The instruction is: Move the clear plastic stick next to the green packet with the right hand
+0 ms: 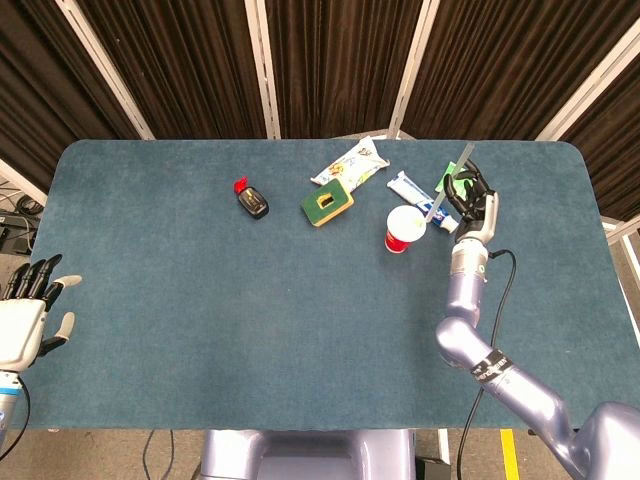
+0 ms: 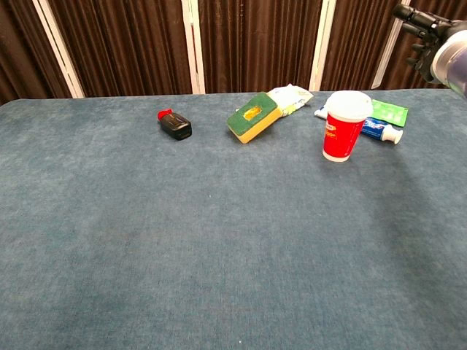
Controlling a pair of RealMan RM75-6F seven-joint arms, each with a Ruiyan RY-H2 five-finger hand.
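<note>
My right hand point(image 1: 471, 197) holds the clear plastic stick point(image 1: 438, 202) in the air at the far right of the table, over the green packet point(image 1: 444, 181). The stick slants from above the hand down toward the red cup. In the chest view the right hand point(image 2: 438, 36) is at the top right edge, with the stick point(image 2: 385, 55) hanging down-left of it above the green packet point(image 2: 388, 111). Most of the packet is hidden by the hand in the head view. My left hand point(image 1: 25, 320) hovers open off the table's left edge, holding nothing.
A red cup point(image 2: 343, 125) with a white lid stands just in front of a toothpaste tube point(image 2: 376, 129) and the packet. Further left lie a green-and-yellow sponge point(image 1: 327, 203), a snack wrapper point(image 1: 350, 163) and a small black bottle point(image 1: 251, 200) with a red cap.
</note>
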